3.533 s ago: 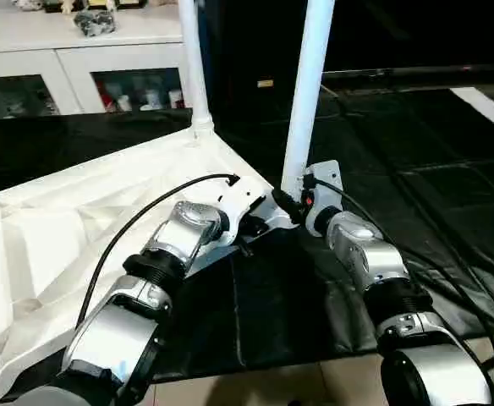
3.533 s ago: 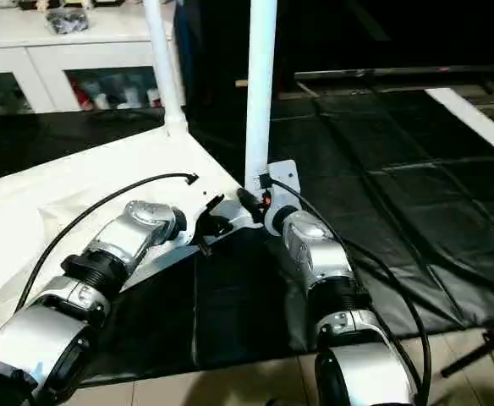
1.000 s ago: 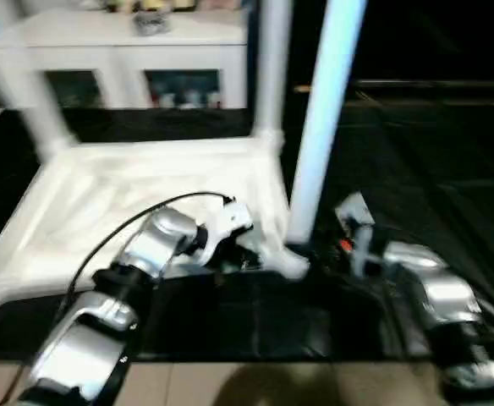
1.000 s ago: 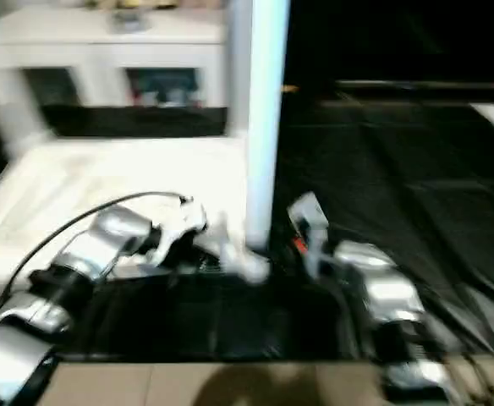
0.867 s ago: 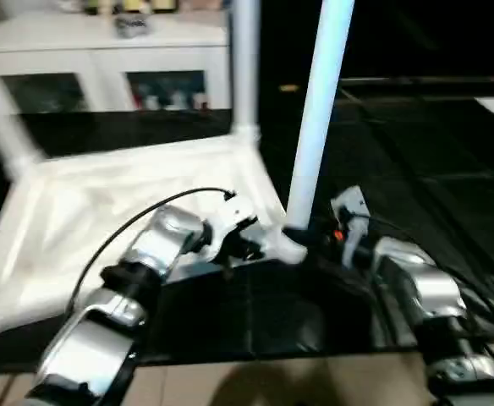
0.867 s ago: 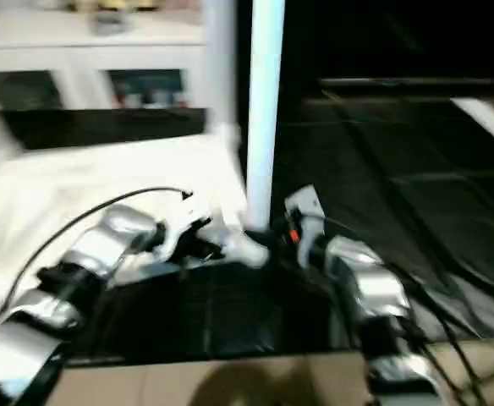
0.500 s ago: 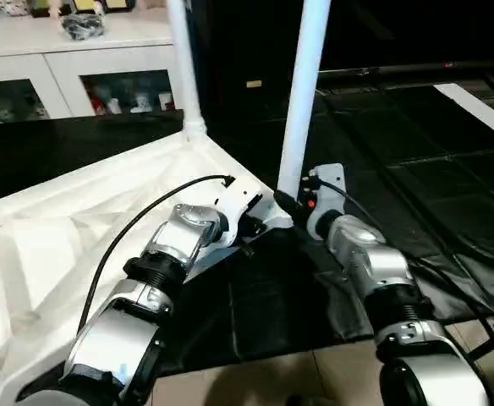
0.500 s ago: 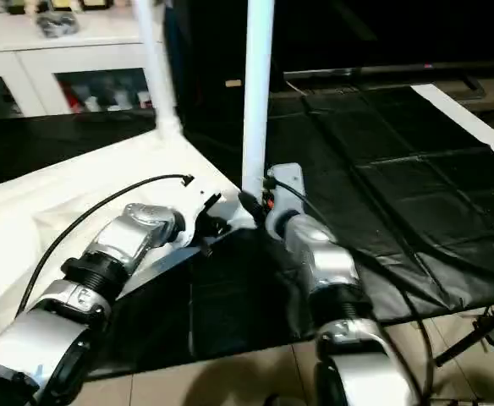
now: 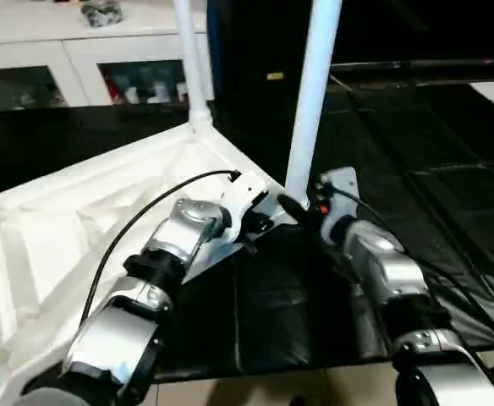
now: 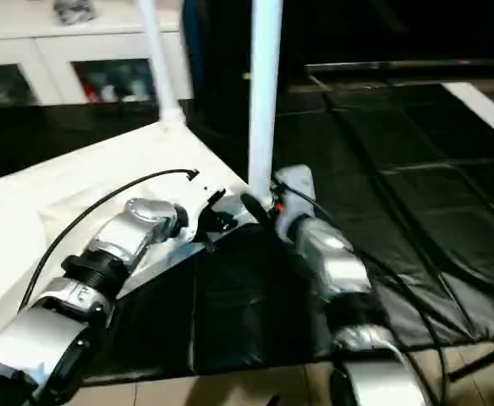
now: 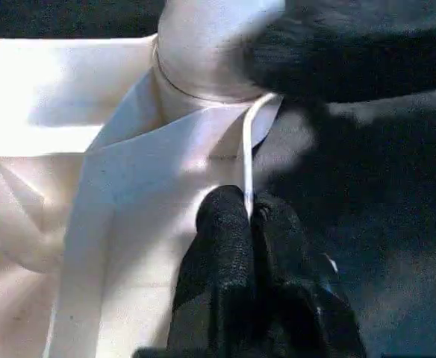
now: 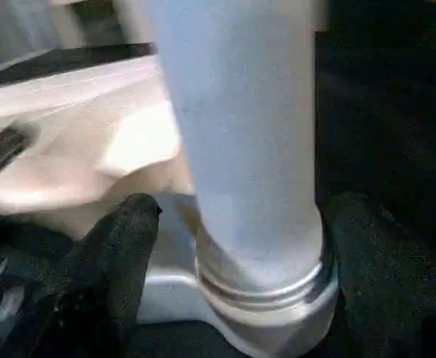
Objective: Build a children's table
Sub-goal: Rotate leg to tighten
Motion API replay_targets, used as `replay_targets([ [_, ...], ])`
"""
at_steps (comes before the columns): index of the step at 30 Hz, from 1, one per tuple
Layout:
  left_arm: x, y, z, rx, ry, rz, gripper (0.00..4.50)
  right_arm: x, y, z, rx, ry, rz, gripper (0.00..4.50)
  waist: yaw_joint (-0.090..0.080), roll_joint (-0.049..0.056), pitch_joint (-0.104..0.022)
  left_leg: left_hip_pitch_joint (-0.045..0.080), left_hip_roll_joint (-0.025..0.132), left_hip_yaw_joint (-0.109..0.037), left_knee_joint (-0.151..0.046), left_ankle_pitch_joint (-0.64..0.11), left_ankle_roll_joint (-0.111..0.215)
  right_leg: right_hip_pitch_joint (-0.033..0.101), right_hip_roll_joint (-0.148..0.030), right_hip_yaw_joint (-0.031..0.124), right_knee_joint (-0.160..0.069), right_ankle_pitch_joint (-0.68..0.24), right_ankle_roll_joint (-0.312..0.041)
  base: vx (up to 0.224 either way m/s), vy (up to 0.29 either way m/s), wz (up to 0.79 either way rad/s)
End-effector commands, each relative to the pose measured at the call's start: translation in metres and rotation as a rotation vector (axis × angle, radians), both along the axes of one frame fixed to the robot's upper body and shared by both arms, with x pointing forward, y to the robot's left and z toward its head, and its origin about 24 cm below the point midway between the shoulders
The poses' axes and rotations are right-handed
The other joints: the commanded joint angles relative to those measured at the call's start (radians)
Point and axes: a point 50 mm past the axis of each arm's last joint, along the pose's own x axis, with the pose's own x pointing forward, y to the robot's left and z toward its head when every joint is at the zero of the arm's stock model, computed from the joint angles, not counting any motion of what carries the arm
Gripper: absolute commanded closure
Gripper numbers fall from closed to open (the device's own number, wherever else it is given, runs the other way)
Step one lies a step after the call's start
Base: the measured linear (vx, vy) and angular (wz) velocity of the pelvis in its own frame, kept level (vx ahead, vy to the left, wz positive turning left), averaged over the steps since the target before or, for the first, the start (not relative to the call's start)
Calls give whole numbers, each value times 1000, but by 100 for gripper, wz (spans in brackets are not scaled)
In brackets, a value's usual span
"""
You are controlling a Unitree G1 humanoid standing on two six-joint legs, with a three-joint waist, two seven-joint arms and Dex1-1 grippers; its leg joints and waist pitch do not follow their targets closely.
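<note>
The white table top (image 9: 78, 228) lies upside down on a black mat, ribbed underside up. Two white tapered legs stand upright in its corner sockets: one at the far corner (image 9: 192, 68) and one at the near corner (image 9: 313, 101). My left gripper (image 11: 248, 212) is shut on the thin rim of the top just beside the near corner socket (image 11: 203, 60). My right gripper (image 12: 240, 224) is open at the foot of the near leg (image 12: 240, 119). One finger (image 12: 117, 253) stands on each side of the leg, with a gap showing beside it.
A white glass-door cabinet (image 9: 69, 59) runs along the back left. The black mat (image 9: 416, 169) spreads to the right and front, ending at tiled floor (image 9: 298, 385) near me. A black cable (image 9: 137, 228) arcs over my left forearm.
The view swung sideways and has settled back. Both grippers stay at the near corner: left on the rim, right around the leg's foot.
</note>
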Motion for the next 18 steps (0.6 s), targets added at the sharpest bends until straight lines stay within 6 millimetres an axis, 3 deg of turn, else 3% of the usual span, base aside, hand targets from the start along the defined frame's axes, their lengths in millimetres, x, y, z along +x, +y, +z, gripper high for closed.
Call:
replay_targets([
  [1, -1, -2, 9, -1, -37, -88, 450, -9, 1, -3, 6, 22, 120, 44, 18, -19, -79, -14, 12, 9, -53, -36, 172, 89, -46, 65, -62, -224, -164, 0, 0, 0],
  [2, -4, 4, 8, 16, -32, -144, 450, -15, -12, 2, -6, 6, 208, 31, 23, -15, -78, -12, 14, 9, -55, -49, 159, 85, -45, 70, -66, -249, -156, 0, 0, 0],
  [4, -6, 7, 7, 26, -26, -187, 450, -19, -21, 6, -14, 0, 260, 11, 34, -16, -77, -7, 16, 11, -57, -61, 148, 81, -42, 77, -64, -257, -160, 0, 0, 0],
  [5, -8, 11, 7, 40, -22, -236, 450, -24, -28, 12, -16, -1, 334, 11, 39, -10, -77, -7, 17, 10, -58, -71, 148, 85, -41, 76, -64, -262, -159, 0, 0, 0],
  [7, -10, 13, 6, 50, -18, -273, 450, -27, -32, 15, -17, 5, 387, 3, 46, -13, -77, -4, 20, 12, -59, -76, 147, 79, -39, 79, -63, -254, -161, 0, 0, 0],
  [8, -13, 16, 5, 62, -9, -316, 450, -31, -35, 18, -20, 16, 442, 3, 52, -16, -78, -6, 19, 12, -58, -75, 147, 83, -38, 79, -62, -251, -161, 0, 0, 0],
  [11, -19, 20, 5, 65, 10, -414, 450, -35, -39, 22, -57, 25, 529, 3, 60, -16, -78, -4, 22, 14, -59, -67, 142, 78, -41, 84, -58, -242, -169, 0, 0, 0],
  [14, -31, 24, 6, 64, 36, -581, 450, -38, -38, 25, -105, 28, 656, 3, 80, -15, -81, -3, 25, 15, -59, -58, 131, 76, -44, 86, -53, -240, -173, 0, 0, 0],
  [18, -37, 25, 6, 61, 62, -652, 450, -37, -34, 26, -112, 19, 699, 3, 92, -17, -78, 11, 29, 22, -63, -80, 109, 66, -42, 95, -53, -247, -188, 0, 0, 0],
])
